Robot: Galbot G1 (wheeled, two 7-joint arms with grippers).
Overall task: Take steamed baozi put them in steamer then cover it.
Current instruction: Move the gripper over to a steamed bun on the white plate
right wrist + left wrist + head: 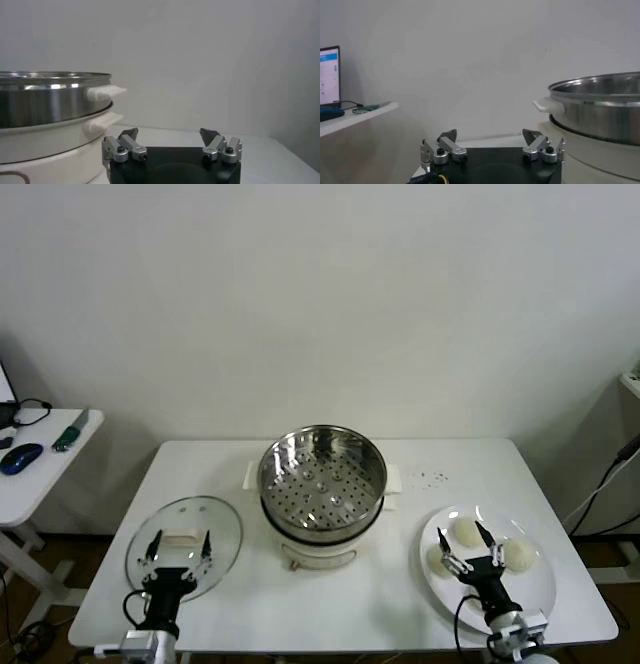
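My white surface (220, 469) carries a white plate (530, 589) on its right side. A side desk (40, 469) holds a blue mouse (20, 457), cable (32, 412).

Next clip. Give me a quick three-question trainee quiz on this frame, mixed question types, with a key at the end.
1. True or false: the steamer already holds a steamed baozi.
2. Where does the cover lie? A) on the steamer B) flat on the table, on the robot's left of the steamer C) on the plate
3. Fill in: the right gripper hovers open over the ____.

Key
1. False; its perforated tray is bare, and the buns sit on the plate.
2. B; the left gripper is open above it.
3. plate
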